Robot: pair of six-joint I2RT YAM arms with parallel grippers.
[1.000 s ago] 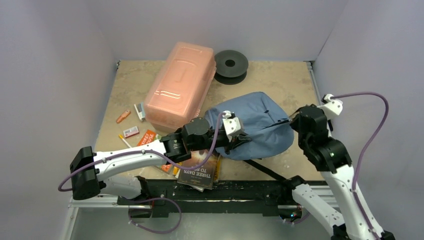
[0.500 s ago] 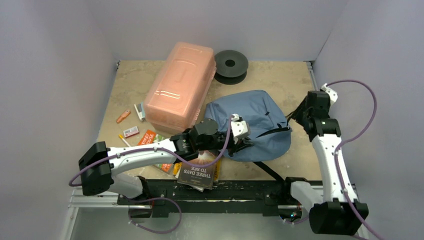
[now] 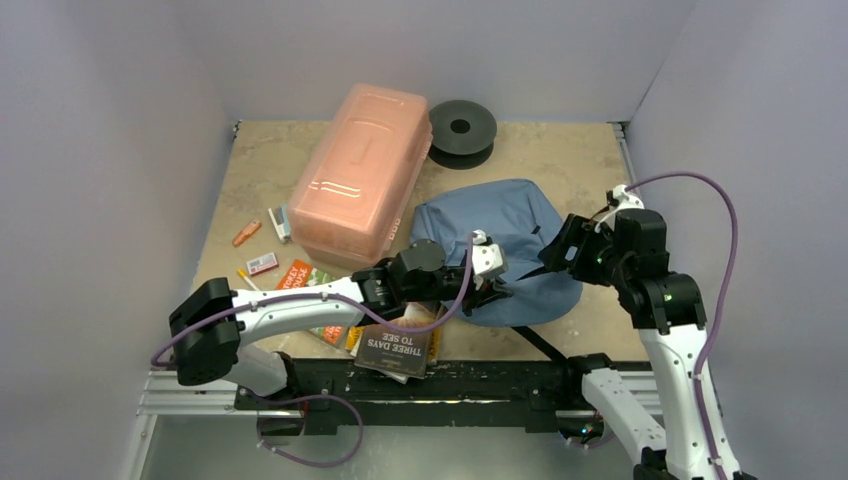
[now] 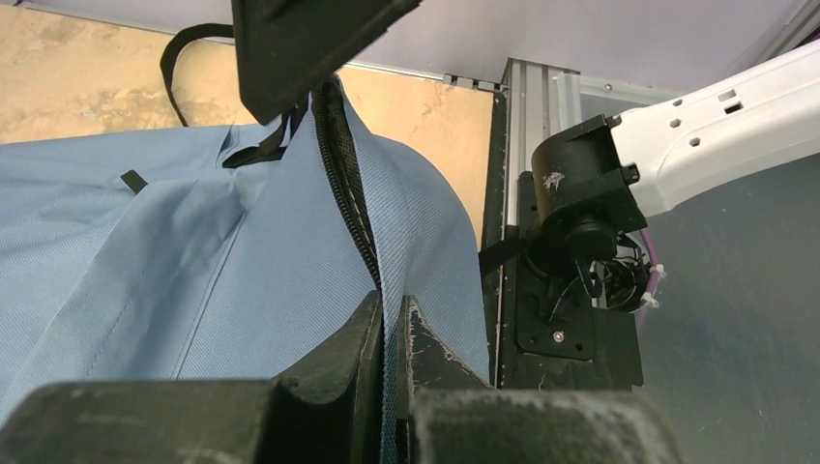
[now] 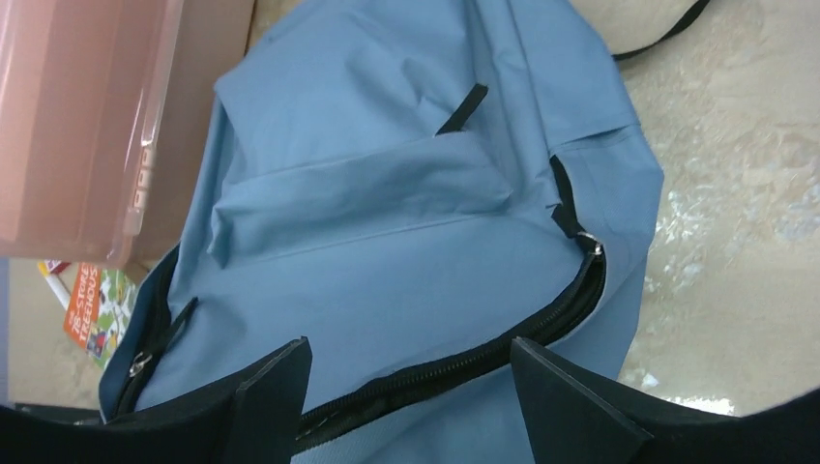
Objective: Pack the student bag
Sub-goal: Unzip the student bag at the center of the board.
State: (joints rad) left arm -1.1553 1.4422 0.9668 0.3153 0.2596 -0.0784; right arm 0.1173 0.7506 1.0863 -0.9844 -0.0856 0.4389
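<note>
**Now the right end effector lets go above the bag**

A second ago we had the right end effector closed at the bag's edge farthest from the box, and that edge was drawn out taut. Since then its fingers have spread wide and it has swung back toward the box. It now hangs open over the bag and holds nothing. The bag has slackened and lies on the table, close against the box's right side. The left end effector has crept a little farther from the box along the bag's near edge and stays clamped on the fabric.

We read this as a regrip. One arm anchors the bag while the other is free to find a fresh hold, probably on the zipper. In our judgement packing proper has not begun, and the books are not yet in the bag but lie by the box's near corner.

The right wrist view gives us what the overhead view cannot. The zipper looks open, it passes below the gap between the spread fingers, and one metal pull sits at its end away from the box.

The left wrist view shows the pinch itself: the two fingers meet on a fold of blue cloth right beside the zipper, which rises from them in a ridge.

Only the overhead view shows the box, the books and both arms together.
</note>
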